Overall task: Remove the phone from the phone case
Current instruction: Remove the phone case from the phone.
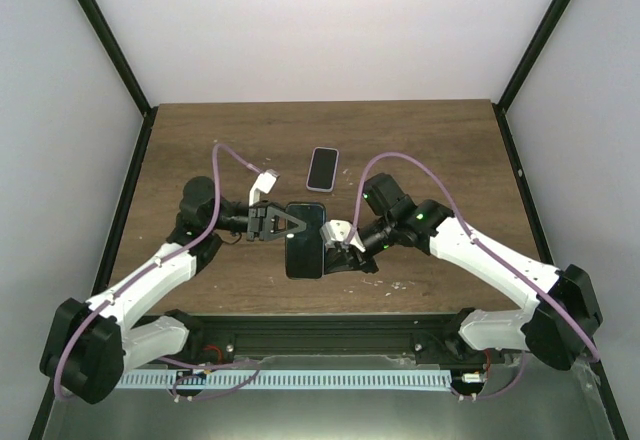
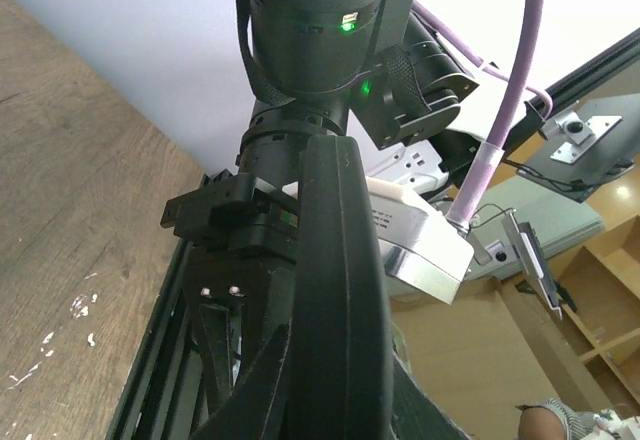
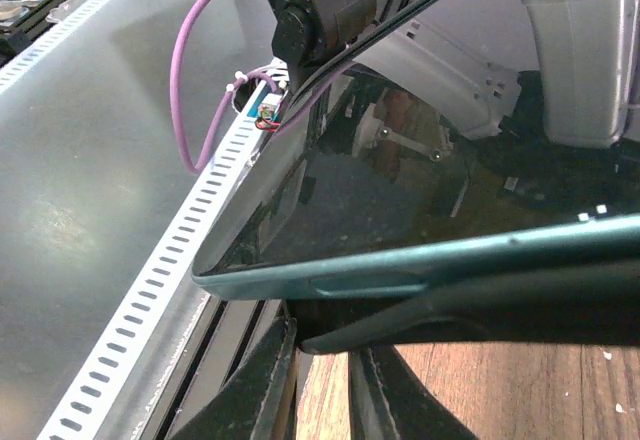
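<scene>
Left claw (image 1: 296, 222) clamps glossy, teal-edged black phone (image 1: 305, 250), centre; right claw (image 1: 330, 248) narrow at its edge. Pink-rimmed phone (image 1: 322, 168), upper centre.

The desk (image 1: 200, 140) is dark brown wood with the grain running side to side, edged left and right by black rails (image 1: 135, 180). One phone (image 1: 322, 168) lies flat on it, screen up, in a case (image 1: 322, 149) (seen only as a thin pale rim). It sits a little beyond the middle, its long side pointing roughly away from the arms. Small white specks (image 1: 400, 285) dot the wood near the front edge, right of centre.
</scene>
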Action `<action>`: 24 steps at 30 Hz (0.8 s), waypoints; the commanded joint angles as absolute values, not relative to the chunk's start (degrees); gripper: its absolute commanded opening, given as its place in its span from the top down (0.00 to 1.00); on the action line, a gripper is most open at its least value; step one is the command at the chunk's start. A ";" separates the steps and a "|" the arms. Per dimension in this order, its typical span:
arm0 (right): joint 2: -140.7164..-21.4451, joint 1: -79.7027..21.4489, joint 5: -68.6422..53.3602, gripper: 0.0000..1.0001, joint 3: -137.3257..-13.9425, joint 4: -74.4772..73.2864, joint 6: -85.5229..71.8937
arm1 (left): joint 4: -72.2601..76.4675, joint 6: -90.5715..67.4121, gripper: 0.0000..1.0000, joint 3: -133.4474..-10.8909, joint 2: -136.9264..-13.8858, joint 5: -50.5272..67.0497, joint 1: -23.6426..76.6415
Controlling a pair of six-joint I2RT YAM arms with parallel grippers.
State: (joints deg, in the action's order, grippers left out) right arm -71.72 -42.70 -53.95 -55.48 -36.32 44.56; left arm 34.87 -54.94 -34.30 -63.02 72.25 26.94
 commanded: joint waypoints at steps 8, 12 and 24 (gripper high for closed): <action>-74.39 -35.36 -49.28 0.80 -60.82 -18.25 32.42 | 20.46 -51.73 1.00 -36.92 -57.91 79.55 30.12; -75.24 -33.68 -47.77 0.77 -60.65 -14.80 26.19 | 20.39 -51.35 1.00 -36.36 -57.36 78.74 30.08; -76.38 -33.66 -46.03 0.55 -63.84 -9.82 11.66 | 24.96 -52.12 1.00 -34.35 -60.36 74.25 32.36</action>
State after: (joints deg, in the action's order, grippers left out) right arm -75.57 -36.07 -54.85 -56.88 -28.23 19.33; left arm 24.99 -46.00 -35.48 -59.70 61.12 26.61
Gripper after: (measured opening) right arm 0.434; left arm 0.109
